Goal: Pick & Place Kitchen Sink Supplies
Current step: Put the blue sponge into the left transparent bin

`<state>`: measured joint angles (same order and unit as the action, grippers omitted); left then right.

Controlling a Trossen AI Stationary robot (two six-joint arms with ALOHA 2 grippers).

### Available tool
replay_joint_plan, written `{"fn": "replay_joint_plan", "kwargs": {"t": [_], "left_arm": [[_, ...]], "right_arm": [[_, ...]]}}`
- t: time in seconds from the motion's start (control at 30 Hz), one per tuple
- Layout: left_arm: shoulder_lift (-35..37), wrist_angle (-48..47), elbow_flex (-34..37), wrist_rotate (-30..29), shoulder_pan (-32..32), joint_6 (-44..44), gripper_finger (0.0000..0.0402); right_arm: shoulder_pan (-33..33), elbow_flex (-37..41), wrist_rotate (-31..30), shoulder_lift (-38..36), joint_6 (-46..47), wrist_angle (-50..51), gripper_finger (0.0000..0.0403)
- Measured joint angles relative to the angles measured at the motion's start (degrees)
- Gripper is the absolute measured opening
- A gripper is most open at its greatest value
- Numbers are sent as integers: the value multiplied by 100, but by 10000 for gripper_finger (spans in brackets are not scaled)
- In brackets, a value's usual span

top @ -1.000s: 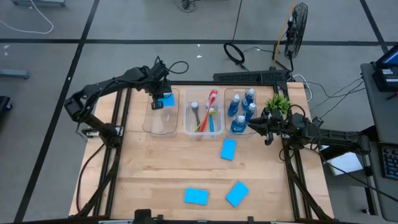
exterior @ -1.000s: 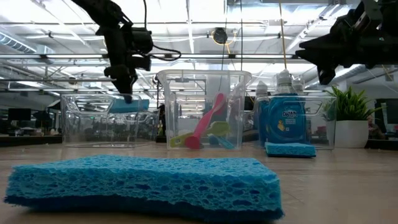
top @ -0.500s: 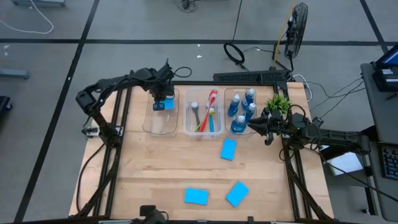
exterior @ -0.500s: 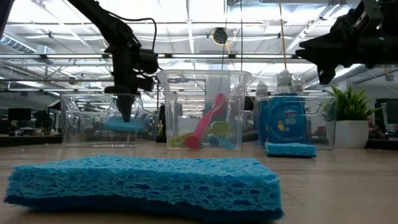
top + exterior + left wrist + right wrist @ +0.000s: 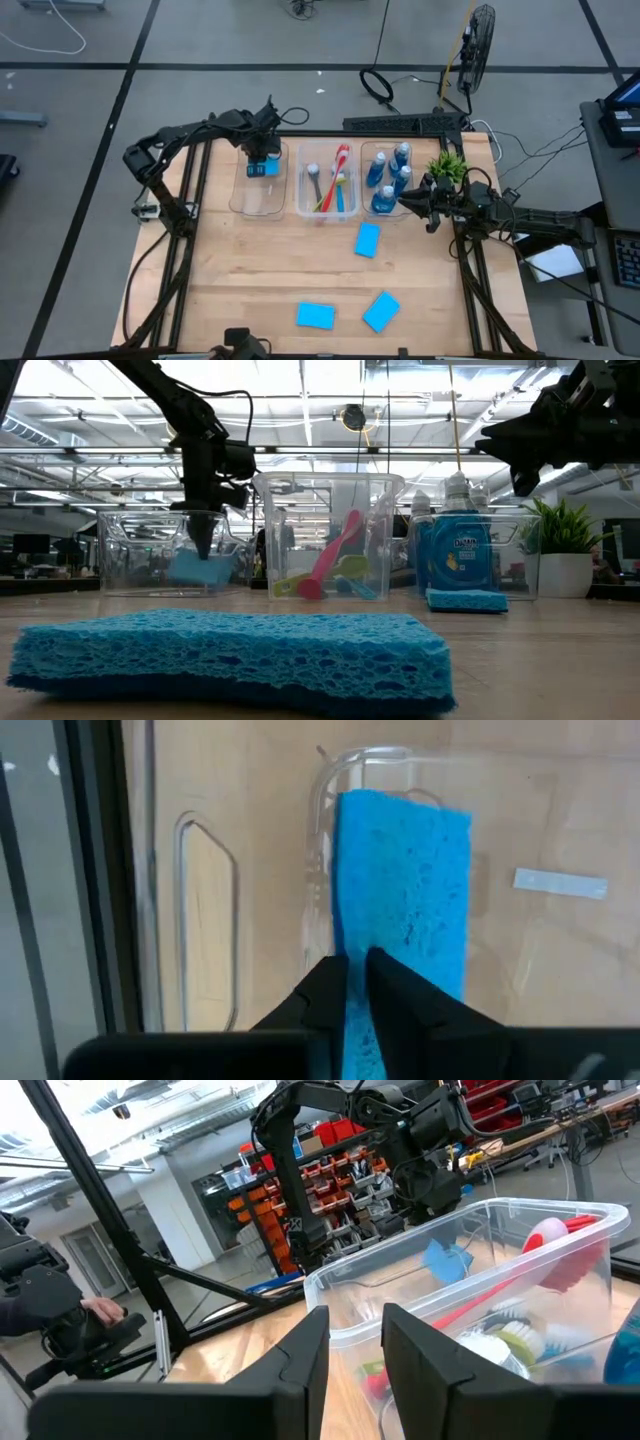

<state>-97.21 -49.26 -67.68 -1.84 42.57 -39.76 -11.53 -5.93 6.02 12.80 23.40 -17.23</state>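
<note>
My left gripper reaches down into the left clear bin and is shut on a blue sponge. Three more blue sponges lie flat on the table: one in the middle and two near the front. The brushes stand in the middle bin, and the blue bottles stand in the right bin. My right gripper hovers level beside the bottle bin, open with nothing between its fingers. My left gripper pinches the sponge along one edge between its two fingers. The fingers come from above and point down. The sponge hangs tilted below them inside the bin, low over its floor; whether it touches the floor I cannot tell.
A small green potted plant stands at the far right corner behind my right arm. The three bins stand in a row along the far edge. The middle sponge lies on the wood between the bins and the front sponges.
My left gripper has gone down into the left bin with the sponge. The sponge was level above the rim; it now sits low inside the bin and has tipped to a slant.
</note>
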Motion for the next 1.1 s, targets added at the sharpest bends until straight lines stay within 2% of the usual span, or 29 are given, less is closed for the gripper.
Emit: {"fn": "replay_joint_plan", "kwargs": {"t": [0.2, 0.37, 0.5, 0.63, 0.83, 1.0, 1.1], "left_arm": [[9, -3, 0, -364, 0, 126, 102], [106, -15, 0, -431, -42, 111, 160], [488, -29, 0, -813, -262, 134, 201], [1159, -52, -4, -1096, -625, 339, 226], [2256, -72, -4, -1083, -1529, 1320, 243], [2936, -61, -4, -1067, -2662, 2473, 244], [3114, -20, -4, -1066, -3438, 3137, 244]], "right_arm": [[0, 0, 0, 0, -4, -2, 86], [-1, 0, 0, 0, -7, -2, 86], [-2, 0, 0, 0, -7, -2, 86], [-2, 0, 0, 0, -9, -4, 86], [-2, 0, 0, 0, -55, -4, 86], [-1, 0, 0, 0, -59, -4, 86], [-2, 0, 0, 0, -72, -4, 86]]}}
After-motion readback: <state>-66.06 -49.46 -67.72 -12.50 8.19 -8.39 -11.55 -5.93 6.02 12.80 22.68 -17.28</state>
